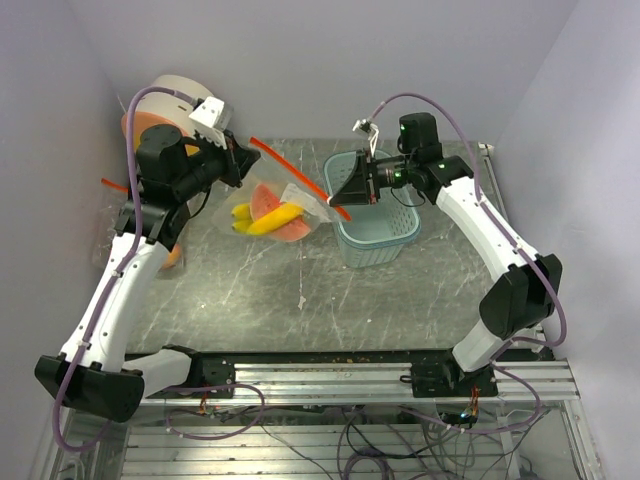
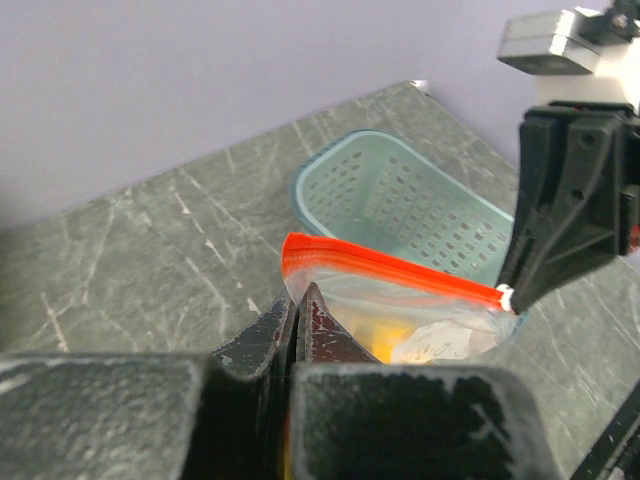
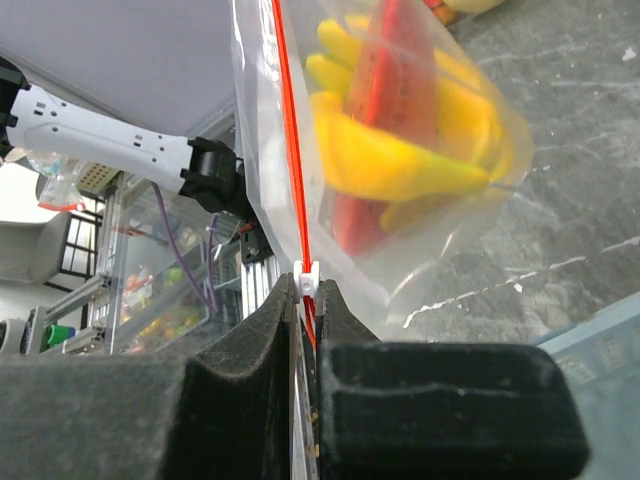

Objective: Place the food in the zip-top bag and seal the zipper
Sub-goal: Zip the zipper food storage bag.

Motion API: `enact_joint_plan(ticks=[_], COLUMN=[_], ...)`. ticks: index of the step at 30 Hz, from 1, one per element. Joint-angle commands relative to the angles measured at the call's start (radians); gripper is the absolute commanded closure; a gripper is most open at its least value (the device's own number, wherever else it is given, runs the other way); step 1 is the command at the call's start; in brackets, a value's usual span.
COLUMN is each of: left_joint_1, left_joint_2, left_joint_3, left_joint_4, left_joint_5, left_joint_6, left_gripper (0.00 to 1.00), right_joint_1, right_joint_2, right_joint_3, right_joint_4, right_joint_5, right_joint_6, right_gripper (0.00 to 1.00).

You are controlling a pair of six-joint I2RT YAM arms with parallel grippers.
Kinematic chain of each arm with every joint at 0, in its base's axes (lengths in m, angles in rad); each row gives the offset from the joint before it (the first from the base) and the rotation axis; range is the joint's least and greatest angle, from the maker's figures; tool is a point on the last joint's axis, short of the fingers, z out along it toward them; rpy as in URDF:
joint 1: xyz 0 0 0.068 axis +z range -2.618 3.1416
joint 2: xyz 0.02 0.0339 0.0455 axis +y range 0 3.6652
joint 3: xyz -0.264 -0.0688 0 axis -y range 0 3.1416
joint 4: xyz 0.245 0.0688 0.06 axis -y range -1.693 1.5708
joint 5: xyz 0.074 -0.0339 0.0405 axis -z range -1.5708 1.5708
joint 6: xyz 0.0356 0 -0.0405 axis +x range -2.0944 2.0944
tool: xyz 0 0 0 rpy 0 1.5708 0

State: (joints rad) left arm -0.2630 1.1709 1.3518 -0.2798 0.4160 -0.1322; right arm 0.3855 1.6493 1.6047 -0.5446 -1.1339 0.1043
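While the red zipper [image 1: 300, 178] runs taut from arm to arm, my left jaws clamp one end and my right jaws pinch the slider [image 3: 307, 277] end. Food [image 1: 272, 216] hangs in the zip-top bag [image 1: 305, 203] over the worktop [image 1: 300, 295].

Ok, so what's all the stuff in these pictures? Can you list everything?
zip-top bags: two, clear with red zippers, one held up over the table between the two grippers, the other at the table's left edge behind the left arm
toy fruit: several (exact count unclear), yellow bananas and a red watermelon slice, inside the held bag
basket: one, pale blue, on the table just right of the held bag
roll: one, orange and white, back left corner
table: one, dark grey, under everything
left gripper: one, black, shut on the zipper's left end
right gripper: one, black, shut on the zipper's other end, at the white slider
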Motion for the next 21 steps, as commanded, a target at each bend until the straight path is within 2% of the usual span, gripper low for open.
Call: enact_joint_plan(ticks=[1, 9, 14, 15, 16, 17, 18, 19, 21], left_joint_1=[0.03, 0.031, 0.033, 0.033, 0.033, 0.034, 0.034, 0.034, 0.034], left_joint_2=[-0.033, -0.032, -0.038, -0.039, -0.039, -0.039, -0.038, -0.037, -0.037], left_joint_3=[0.044, 0.046, 0.027, 0.022, 0.015, 0.004, -0.01, -0.028, -0.07], left_joint_4=[0.055, 0.055, 0.076, 0.082, 0.088, 0.096, 0.108, 0.133, 0.176], left_joint_5=[-0.177, -0.212, -0.213, -0.22, -0.226, -0.233, -0.246, -0.265, -0.312], left_joint_6=[0.036, 0.035, 0.024, 0.021, 0.019, 0.014, 0.002, -0.017, -0.067], left_gripper=[0.93, 0.93, 0.93, 0.93, 0.93, 0.93, 0.93, 0.93, 0.93], right_joint_1=[-0.027, -0.042, -0.041, -0.042, -0.041, -0.041, -0.042, -0.043, -0.044], right_joint_2=[-0.038, -0.019, 0.001, 0.008, 0.017, 0.027, 0.039, 0.047, 0.059], right_joint_3=[-0.049, -0.086, -0.049, -0.03, -0.005, 0.025, 0.072, 0.105, 0.165], right_joint_4=[-0.071, -0.101, -0.106, -0.111, -0.118, -0.136, -0.144, -0.149, -0.159], right_joint_5=[0.04, 0.093, 0.135, 0.159, 0.192, 0.223, 0.263, 0.302, 0.399], right_joint_6=[-0.049, -0.083, -0.069, -0.053, -0.04, -0.031, -0.016, -0.002, 0.033], right_gripper=[1.0, 1.0, 1.0, 0.94, 0.83, 0.65, 0.27, 0.03, 0.0])
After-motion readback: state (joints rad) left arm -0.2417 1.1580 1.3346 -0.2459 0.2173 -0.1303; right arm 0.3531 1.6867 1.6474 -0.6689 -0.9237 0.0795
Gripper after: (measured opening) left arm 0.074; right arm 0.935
